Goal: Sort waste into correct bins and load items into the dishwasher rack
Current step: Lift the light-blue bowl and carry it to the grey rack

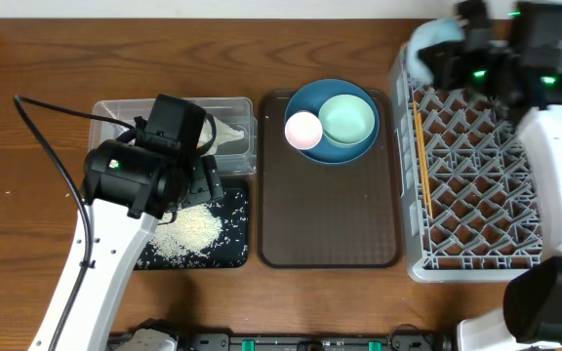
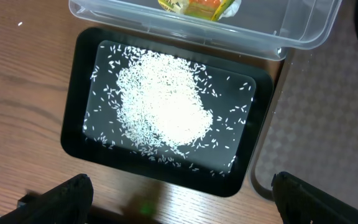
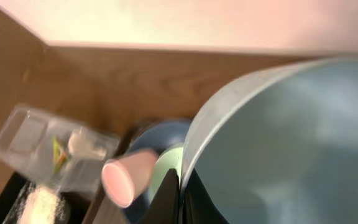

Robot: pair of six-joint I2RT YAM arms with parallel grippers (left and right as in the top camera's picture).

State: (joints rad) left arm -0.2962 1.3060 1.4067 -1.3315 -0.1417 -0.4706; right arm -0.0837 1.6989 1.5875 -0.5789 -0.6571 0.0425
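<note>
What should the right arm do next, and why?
Probably lower the right gripper, shut on the rim of the light blue bowl, into the dishwasher rack: the bowl hangs by the rack's far corner, not yet seated among pegs.

Rice (image 2: pixel 163 99) lies in the flat tray (image 2: pixel 73 124) before the tub (image 1: pixel 115 122); the rack (image 1: pixel 476 175) stands far right.

The wooden bench (image 1: pixel 27 58) carries four things. On the left, a clear plastic tub (image 1: pixel 110 122) sits at the back, with a black tray (image 1: pixel 237 249) just in front of it. A brown serving tray (image 1: pixel 330 214) lies in the middle and a grey rack (image 1: pixel 457 268) on the right. Stray rice grains (image 2: pixel 20 23) dot the black tray.
</note>
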